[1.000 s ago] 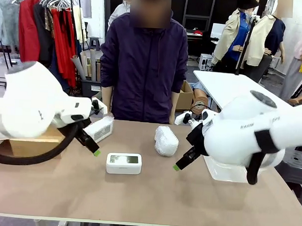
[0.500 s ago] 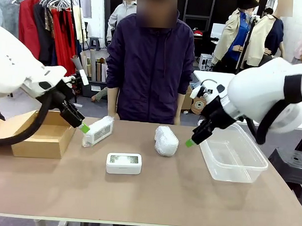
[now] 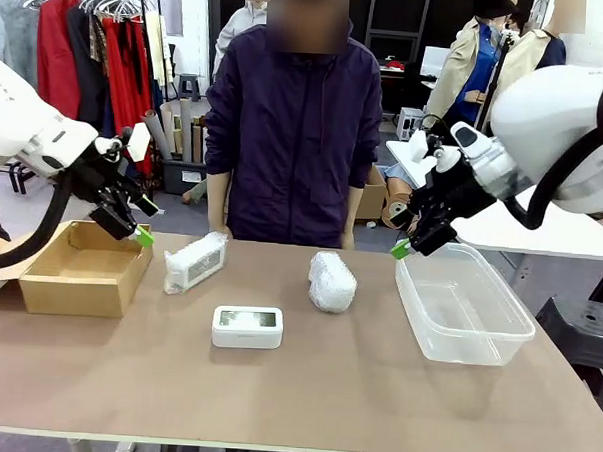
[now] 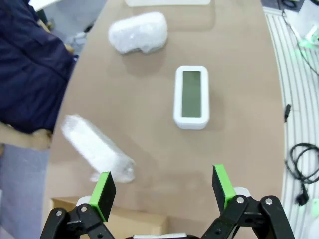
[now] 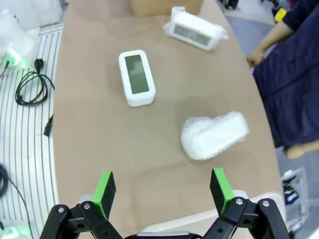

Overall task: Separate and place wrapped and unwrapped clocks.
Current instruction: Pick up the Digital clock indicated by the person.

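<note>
The boxy wrapped bundle (image 3: 195, 261) lies near the table's far edge, left of centre. The rounded wrapped lump (image 3: 331, 280) rests right of centre, and the bare white unwrapped clock (image 3: 247, 326) lies screen-up in front of both. My left gripper (image 3: 139, 234) hangs open above the cardboard box's right edge, holding nothing. My right gripper (image 3: 401, 249) is open and hovers over the clear tub's far left corner. The left wrist view has its gripper (image 4: 163, 188) lower in the picture than the boxy bundle (image 4: 97, 149), the clock (image 4: 191, 97) and the lump (image 4: 138, 32). The right wrist view has its gripper (image 5: 162, 190) lower in the picture than the lump (image 5: 215, 134), the clock (image 5: 136, 77) and the boxy bundle (image 5: 197, 29).
An open cardboard box (image 3: 85, 267) stands at the table's left end. A clear plastic tub (image 3: 463, 303) stands at the right end. A person in a dark jacket (image 3: 290, 135) stands at the far edge, hands low behind the table.
Both arms have lifted and pulled outward from the table's middle. The left gripper went toward the cardboard box, the right toward the tub. The three clocks stayed put.
</note>
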Action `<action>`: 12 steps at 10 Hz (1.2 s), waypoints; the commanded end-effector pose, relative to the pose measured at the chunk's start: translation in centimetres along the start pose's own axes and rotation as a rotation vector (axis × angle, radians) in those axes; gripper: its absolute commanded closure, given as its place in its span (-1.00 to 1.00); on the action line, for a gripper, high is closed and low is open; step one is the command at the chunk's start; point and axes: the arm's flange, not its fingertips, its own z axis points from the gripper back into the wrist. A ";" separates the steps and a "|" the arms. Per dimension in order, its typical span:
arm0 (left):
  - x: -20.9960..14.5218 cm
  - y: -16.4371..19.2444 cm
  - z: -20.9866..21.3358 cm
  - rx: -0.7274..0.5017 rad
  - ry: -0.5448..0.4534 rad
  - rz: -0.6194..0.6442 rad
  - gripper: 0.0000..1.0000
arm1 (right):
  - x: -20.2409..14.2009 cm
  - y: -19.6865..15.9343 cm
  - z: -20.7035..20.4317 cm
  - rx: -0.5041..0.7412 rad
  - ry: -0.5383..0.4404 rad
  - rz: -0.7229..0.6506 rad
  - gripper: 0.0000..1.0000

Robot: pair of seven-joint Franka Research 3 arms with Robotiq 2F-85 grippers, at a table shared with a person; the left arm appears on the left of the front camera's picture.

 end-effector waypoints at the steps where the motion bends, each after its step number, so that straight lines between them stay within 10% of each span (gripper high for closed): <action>1: 0.1 1.5 -0.5 0.041 -0.034 -0.026 -1.00 | -0.9 -1.2 -0.3 0.027 -0.029 0.121 -1.00; 7: 0.2 1.1 -0.1 0.026 0.003 -0.012 -1.00 | -0.8 -0.8 0.0 0.011 0.003 0.071 -1.00; 12: -0.9 7.7 1.4 -0.106 -0.092 -0.208 -1.00 | -0.5 -8.4 3.5 0.170 -0.124 0.182 -1.00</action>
